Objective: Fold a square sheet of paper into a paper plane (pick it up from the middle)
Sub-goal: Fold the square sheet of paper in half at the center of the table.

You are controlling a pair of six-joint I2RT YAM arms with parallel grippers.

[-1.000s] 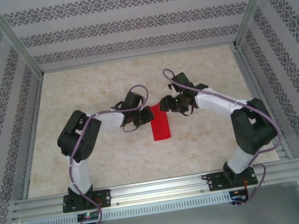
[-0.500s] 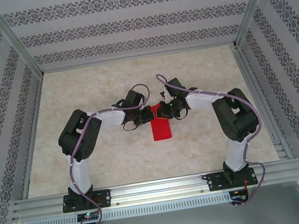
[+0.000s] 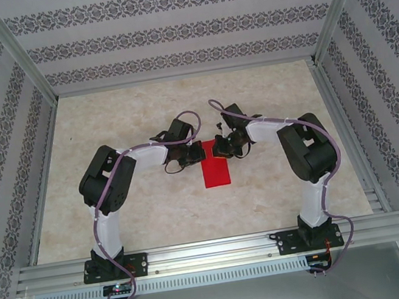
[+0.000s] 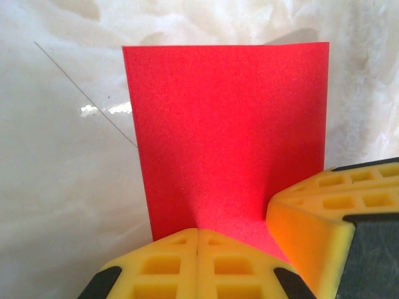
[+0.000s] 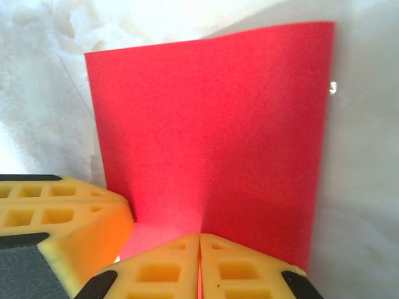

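Observation:
The square sheet of paper (image 3: 216, 171) is bright red and shows as a narrow rectangle on the pale table, its length running toward the arms. My left gripper (image 3: 192, 153) and right gripper (image 3: 218, 149) meet side by side near its middle. In the left wrist view the yellow jaws of the left gripper (image 4: 197, 232) are shut on the paper (image 4: 227, 131), with a right gripper finger (image 4: 324, 212) beside them. In the right wrist view the right gripper (image 5: 199, 237) is shut on the paper (image 5: 212, 137), red showing in the seam. A soft crease rises from each pinch.
Patterned walls and metal frame posts (image 3: 20, 59) close in the table (image 3: 142, 217) on three sides. A rail (image 3: 214, 251) carrying the arm bases runs along the near edge. Bare tabletop lies to the left, right and front of the paper.
My right arm has come down to the paper near its middle and its jaws have shut there. The left gripper has stayed shut in place.

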